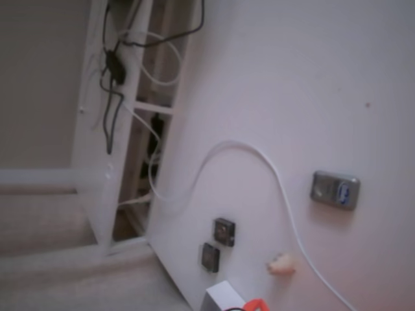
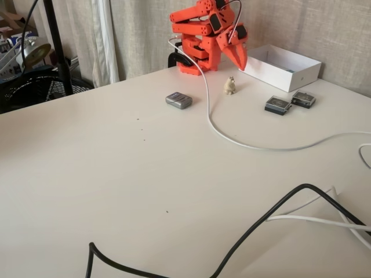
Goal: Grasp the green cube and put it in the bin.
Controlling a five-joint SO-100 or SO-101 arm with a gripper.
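Orange arm (image 2: 200, 29) folded back on its base beside the bin (image 2: 282, 66), gripper (image 2: 239, 58) pointing down near the bin's left wall, fingers seemingly pressed together and empty, green cube not seen in either fixed view

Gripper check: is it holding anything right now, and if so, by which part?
Nothing is held. In a fixed view the gripper hangs folded beside the bin, fingers close together with nothing visible between them. No green cube shows in either view.
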